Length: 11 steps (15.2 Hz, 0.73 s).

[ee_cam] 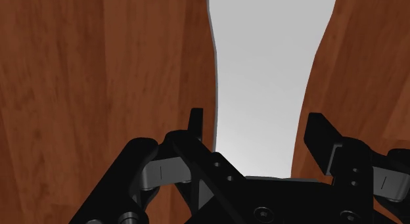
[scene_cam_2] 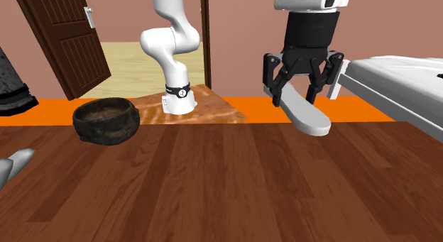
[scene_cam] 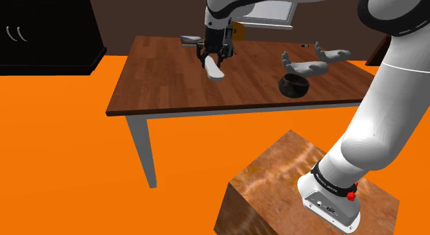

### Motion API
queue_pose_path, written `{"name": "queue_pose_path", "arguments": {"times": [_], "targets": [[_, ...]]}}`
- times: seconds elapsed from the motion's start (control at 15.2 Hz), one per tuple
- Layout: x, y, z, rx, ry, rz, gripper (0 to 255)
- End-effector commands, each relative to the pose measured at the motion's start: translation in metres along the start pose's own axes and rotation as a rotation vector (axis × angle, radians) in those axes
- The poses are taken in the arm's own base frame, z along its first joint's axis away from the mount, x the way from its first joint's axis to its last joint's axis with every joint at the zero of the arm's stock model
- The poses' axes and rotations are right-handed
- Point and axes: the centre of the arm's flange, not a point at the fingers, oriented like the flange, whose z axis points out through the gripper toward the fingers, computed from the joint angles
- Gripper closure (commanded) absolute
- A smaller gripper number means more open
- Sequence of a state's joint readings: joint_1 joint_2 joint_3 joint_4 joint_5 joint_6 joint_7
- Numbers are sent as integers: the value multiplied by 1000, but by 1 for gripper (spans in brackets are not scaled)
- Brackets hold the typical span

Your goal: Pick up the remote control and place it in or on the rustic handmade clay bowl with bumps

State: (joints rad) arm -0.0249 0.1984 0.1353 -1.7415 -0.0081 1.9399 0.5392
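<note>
A plain white, elongated remote control [scene_cam: 216, 69] [scene_cam_2: 307, 114] [ee_cam: 263, 78] is clasped between my black fingers, slanting down from them, with its low end close above the wooden table [scene_cam: 165, 82]. My gripper [scene_cam: 213, 58] [scene_cam_2: 294, 97] [ee_cam: 259, 127] is shut on the remote's upper part, near the table's far side in the shoulder view. The dark, bumpy bowl [scene_cam: 296, 83] [scene_cam_2: 106, 120] stands upright and empty toward the shoulder view's right of the gripper, close to the table's near edge.
Two grey hand-shaped objects [scene_cam: 306, 65] [scene_cam: 332, 54] lie beyond the bowl, one seen as a grey tip [scene_cam_2: 14, 162]. A small grey item [scene_cam: 191, 39] and a yellow thing [scene_cam: 239, 28] sit near the gripper. The stand [scene_cam: 303, 192] is beside the table.
</note>
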Motion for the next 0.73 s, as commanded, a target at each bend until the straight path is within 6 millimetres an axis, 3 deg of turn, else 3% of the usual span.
{"name": "queue_pose_path", "arguments": {"times": [0.0,0.46,0.66], "targets": [[-1,0,-12,0,0,0,255],[-1,-1,-45,0,0,0,255],[-9,38,-47,0,0,0,255]]}}
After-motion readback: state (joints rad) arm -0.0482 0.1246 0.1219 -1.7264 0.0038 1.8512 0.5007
